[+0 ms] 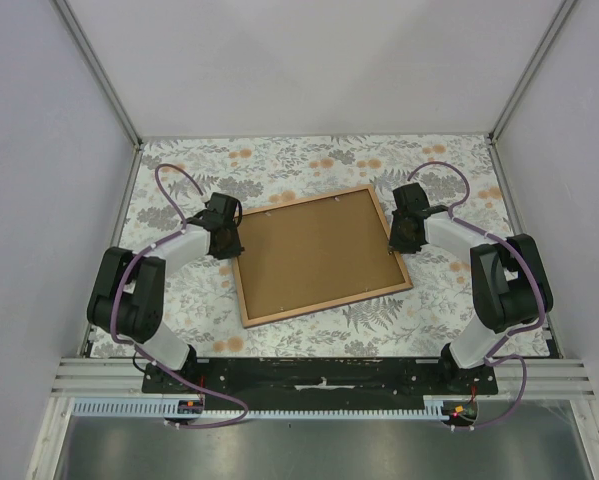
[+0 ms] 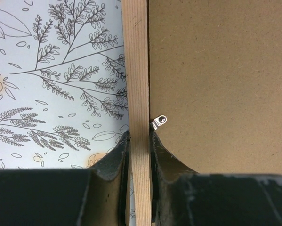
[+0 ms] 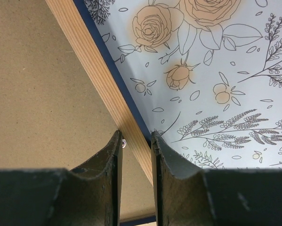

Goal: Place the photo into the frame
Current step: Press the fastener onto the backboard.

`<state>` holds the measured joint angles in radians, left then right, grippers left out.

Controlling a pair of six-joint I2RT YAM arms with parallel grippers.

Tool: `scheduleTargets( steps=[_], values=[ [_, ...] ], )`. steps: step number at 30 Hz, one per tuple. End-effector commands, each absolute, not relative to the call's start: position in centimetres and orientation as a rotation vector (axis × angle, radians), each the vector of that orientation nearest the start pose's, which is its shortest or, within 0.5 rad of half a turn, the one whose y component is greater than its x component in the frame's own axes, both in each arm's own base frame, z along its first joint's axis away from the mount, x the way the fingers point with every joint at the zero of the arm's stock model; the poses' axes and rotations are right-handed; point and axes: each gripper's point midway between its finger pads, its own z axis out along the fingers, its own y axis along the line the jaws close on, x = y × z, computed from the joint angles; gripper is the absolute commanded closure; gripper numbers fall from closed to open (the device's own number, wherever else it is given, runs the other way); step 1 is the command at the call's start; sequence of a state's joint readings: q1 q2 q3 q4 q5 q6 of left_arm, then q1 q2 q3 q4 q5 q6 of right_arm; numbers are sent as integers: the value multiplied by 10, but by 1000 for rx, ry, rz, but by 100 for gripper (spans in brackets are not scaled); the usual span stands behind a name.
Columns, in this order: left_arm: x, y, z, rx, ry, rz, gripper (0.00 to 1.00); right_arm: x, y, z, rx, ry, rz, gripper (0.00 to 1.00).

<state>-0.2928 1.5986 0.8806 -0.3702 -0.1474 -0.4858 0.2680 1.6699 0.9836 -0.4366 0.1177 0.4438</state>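
Observation:
The frame (image 1: 324, 306) lies flat on the flowered table cloth with its light wood side up, and a brown backing board (image 1: 319, 250) fills it. My left gripper (image 1: 234, 245) is shut on the frame's left rim (image 2: 135, 70), one finger on the cloth side and one on the board side (image 2: 140, 136). My right gripper (image 1: 399, 240) straddles the right rim (image 3: 93, 61), which crosses slantwise between the fingers and touches both tips (image 3: 134, 136). A dark blue edge shows under that rim. The photo is hidden.
A small metal retaining clip (image 2: 159, 121) sticks out from the rim just ahead of my left fingers, and another (image 3: 124, 142) sits beside my right inner finger. White walls with metal posts (image 1: 104, 80) enclose the table on three sides.

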Motion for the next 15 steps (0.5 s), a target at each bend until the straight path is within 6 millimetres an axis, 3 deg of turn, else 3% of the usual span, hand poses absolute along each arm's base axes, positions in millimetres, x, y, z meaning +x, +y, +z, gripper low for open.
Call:
scheduleTargets(
  steps=[1,7,11,15],
  values=[
    [318,-102,8,-324,2678,-113,98,349,96,37,270,2618,100,100],
    [320,-101,9,-330,2675,-102,98,348,100,39,248,2627,125,64],
    [320,-101,8,-332,2674,-105,98,348,98,37,277,2637,109,53],
    [320,-101,9,-330,2671,-104,98,350,99,34,311,2643,99,55]
  ],
)
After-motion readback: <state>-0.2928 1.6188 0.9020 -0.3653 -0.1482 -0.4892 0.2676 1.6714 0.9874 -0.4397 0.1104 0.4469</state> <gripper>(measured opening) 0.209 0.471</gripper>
